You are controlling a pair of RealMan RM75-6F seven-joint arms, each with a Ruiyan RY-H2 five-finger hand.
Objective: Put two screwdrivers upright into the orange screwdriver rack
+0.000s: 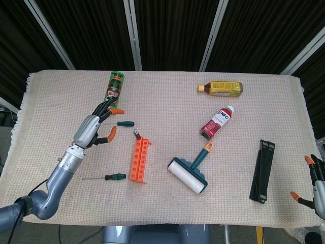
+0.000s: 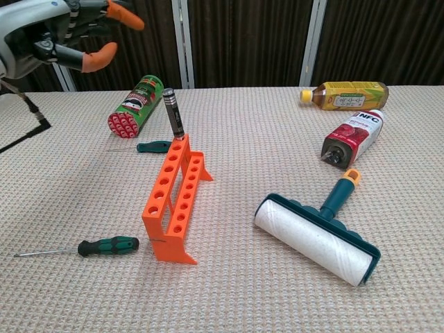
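The orange screwdriver rack (image 1: pixel 140 160) (image 2: pixel 176 199) stands left of the table's middle. A dark marker pen stands in the rack's far end hole, leaning slightly. One green-handled screwdriver (image 1: pixel 125 123) (image 2: pixel 153 146) lies just beyond the rack. Another green-handled screwdriver (image 1: pixel 109 177) (image 2: pixel 104 246) lies to the rack's near left. My left hand (image 1: pixel 95 127) (image 2: pixel 52 31) hovers raised left of the rack, fingers spread, holding nothing. My right hand (image 1: pixel 314 179) shows only at the lower right edge, fingers apart and empty.
A green snack can (image 1: pixel 114 91) (image 2: pixel 133 105) lies behind the rack. A lint roller (image 1: pixel 190 172) (image 2: pixel 320 235) lies right of it. A red bottle (image 1: pixel 217 121) (image 2: pixel 352 137), a yellow bottle (image 1: pixel 221 88) (image 2: pixel 344 94) and a black strip (image 1: pixel 262 170) lie further right.
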